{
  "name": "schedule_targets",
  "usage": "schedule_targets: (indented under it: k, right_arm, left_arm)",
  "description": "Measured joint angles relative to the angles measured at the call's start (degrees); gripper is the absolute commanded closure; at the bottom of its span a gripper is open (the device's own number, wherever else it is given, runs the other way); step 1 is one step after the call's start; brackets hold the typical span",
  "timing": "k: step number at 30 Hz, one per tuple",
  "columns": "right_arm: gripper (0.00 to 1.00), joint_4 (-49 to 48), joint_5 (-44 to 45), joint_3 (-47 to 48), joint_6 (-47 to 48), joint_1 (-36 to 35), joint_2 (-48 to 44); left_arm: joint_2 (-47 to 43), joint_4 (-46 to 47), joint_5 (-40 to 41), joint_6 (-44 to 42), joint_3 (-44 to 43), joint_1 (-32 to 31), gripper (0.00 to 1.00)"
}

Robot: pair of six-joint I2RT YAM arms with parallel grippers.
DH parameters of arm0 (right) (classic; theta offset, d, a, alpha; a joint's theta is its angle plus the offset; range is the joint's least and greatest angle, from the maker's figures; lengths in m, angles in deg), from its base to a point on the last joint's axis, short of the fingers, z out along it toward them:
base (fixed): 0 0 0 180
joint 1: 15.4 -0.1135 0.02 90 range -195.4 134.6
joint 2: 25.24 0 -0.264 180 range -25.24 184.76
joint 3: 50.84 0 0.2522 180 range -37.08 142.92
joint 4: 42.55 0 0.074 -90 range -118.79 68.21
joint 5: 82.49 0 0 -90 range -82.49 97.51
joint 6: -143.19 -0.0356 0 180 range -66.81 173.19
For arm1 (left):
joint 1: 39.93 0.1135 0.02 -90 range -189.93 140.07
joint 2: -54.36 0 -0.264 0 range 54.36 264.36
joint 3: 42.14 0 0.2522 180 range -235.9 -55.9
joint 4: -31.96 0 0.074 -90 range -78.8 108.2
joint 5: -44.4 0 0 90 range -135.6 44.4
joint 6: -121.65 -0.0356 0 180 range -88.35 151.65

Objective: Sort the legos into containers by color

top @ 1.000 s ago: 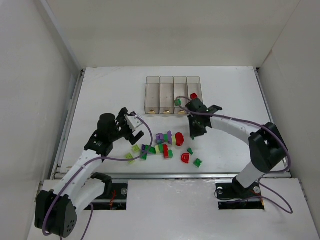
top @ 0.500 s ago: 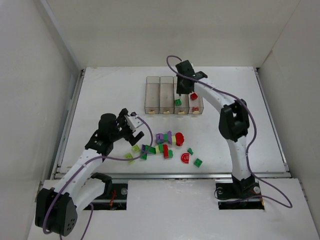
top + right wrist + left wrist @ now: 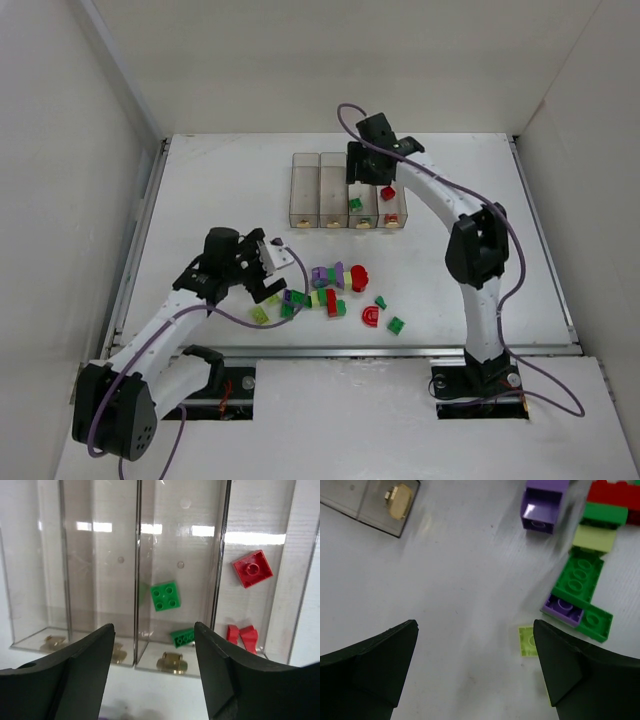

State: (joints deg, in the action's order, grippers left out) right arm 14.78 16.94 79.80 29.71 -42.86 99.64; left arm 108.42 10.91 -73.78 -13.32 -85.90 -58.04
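Top view: the containers (image 3: 306, 188) sit in a row at the far middle of the table (image 3: 220, 180), four clear bins joined side by side. The right gripper (image 3: 366, 178) is over the far end of the third and fourth bins from the left, its arm stretched out long. A green brick (image 3: 355, 203) is inside the third bin and a red brick (image 3: 388, 192) inside the fourth. The loose legos (image 3: 335, 285) lie in a cluster nearer the arm bases, well apart from the bins, with purple, red, green and pale yellow-green mixed. The left gripper (image 3: 268, 263) hangs low at the left edge of that cluster.

Left wrist view: the left claw is spread wide with nothing between its fingers (image 3: 370, 670), only bare table. A pale yellow-green brick (image 3: 527, 641) lies just beside the right-hand finger; I cannot tell if they touch. A long green piece (image 3: 577, 577) lies beyond it with a small purple brick (image 3: 562, 609) against it. One bin corner with its tan spot (image 3: 397, 500) shows at top left.

Right wrist view: the right claw is spread and pinches nothing, looking into the bins. The green brick is in the third bin, with a second green piece (image 3: 183, 637) near that bin's tan-spot end. The red brick is in the fourth bin, with small red pieces (image 3: 241, 634) near its end.
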Motion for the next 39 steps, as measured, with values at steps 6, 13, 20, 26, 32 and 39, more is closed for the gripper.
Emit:
schedule_targets:
  k: [6, 13, 20, 26, 32, 39]
  right_arm:
    - [0.30, -0.9, -1.0, -6.4, 0.2, 0.0, -10.8]
    - [0.30, -2.2, -1.1, -14.3, 0.3, 0.0, -19.0]
    - [0.30, -2.2, -0.9, -19.0, 0.9, 0.0, -19.0]
    - [0.30, -3.1, -0.8, -19.5, 1.4, 0.0, -19.0]
    - [0.30, -4.0, -0.9, -19.6, 1.5, 0.1, -19.0]
    - [0.30, -4.5, -0.9, -20.4, 1.7, 0.1, -19.0]
  left_arm:
    - [3.7, -12.7, -0.2, -9.1, -3.1, 0.0, 0.01]
    - [11.2, -23.8, -2.9, -12.7, -9.5, 0.1, 0.01]
    - [17.6, -24.8, -0.1, -9.7, -10.7, -2.2, 0.11]
    - [20.3, -18.4, 6.2, -3.8, -10.6, -2.6, 0.19]
    - [20.4, -14.7, 7.6, -1.9, -10.0, -3.0, 0.21]
    - [20.7, -14.3, 7.0, -1.8, -8.6, -5.0, 0.33]
